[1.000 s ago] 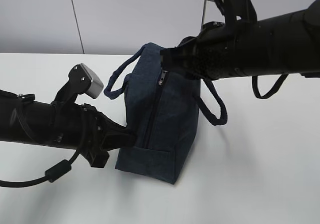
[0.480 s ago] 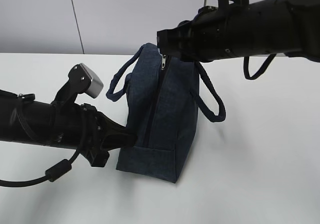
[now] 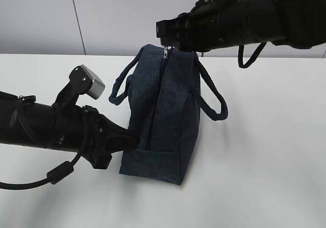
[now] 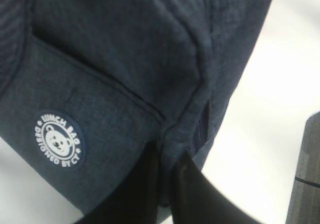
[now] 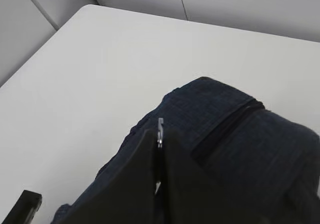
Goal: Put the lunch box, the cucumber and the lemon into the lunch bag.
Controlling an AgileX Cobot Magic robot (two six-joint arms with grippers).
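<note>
The dark navy lunch bag [image 3: 163,121] stands on end on the white table, zipper side facing the exterior view. My left gripper [image 3: 133,141] is shut on a fold of fabric at its lower end [image 4: 167,151], beside the round white logo [image 4: 59,140]. My right gripper [image 3: 164,36] hovers over the bag's top, shut on the silver zipper pull [image 3: 165,52], which sticks out between its fingertips [image 5: 160,126] in the right wrist view [image 5: 160,134]. The lunch box, the cucumber and the lemon are out of view.
The bag's two loop handles [image 3: 119,85] [image 3: 214,100] hang out to either side. The white table [image 3: 270,151] stretches back to a grey wall [image 3: 41,14]. A cable [image 3: 56,174] loops under the left arm.
My right gripper has moved with the zipper pull, drawing it along the zipper toward the bag's top end. The left gripper has held its place on the lower end.
</note>
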